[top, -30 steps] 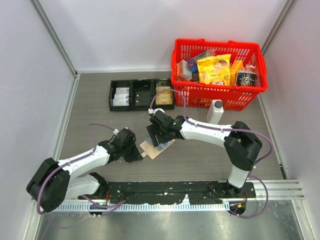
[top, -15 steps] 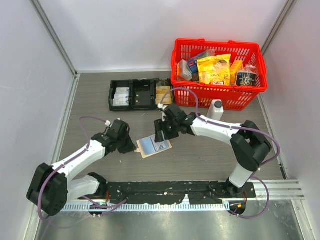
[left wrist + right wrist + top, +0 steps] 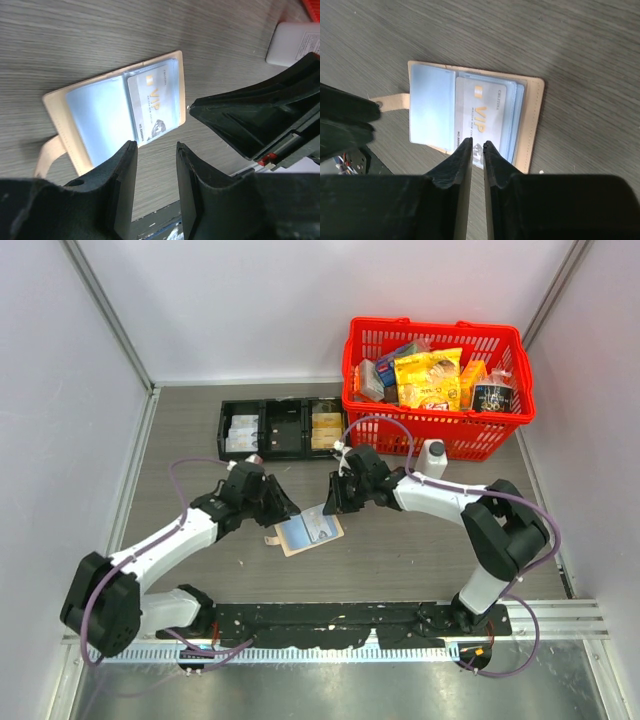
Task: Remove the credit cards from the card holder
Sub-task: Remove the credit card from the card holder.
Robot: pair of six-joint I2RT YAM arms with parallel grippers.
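Note:
The tan card holder (image 3: 308,532) lies open and flat on the table, its pale blue-grey inside facing up and its snap tab (image 3: 271,540) pointing left. A pale credit card (image 3: 479,112) printed "VIP" sits in its right-hand sleeve, also shown in the left wrist view (image 3: 155,105). My left gripper (image 3: 285,510) hovers just left of the holder, open, nothing between its fingers (image 3: 156,147). My right gripper (image 3: 333,505) hangs just above the holder's far right corner. Its jaws (image 3: 477,142) stand a thin slit apart over the card's far right corner, holding nothing.
A black three-compartment tray (image 3: 283,428) lies at the back left. A red basket (image 3: 437,430) full of packets stands at the back right, with a white bottle (image 3: 430,462) in front of it, near my right arm.
The card holder has gone from folded under the right gripper to lying open. The left gripper has drawn back from it. The left jaws have widened and the right jaws have narrowed.

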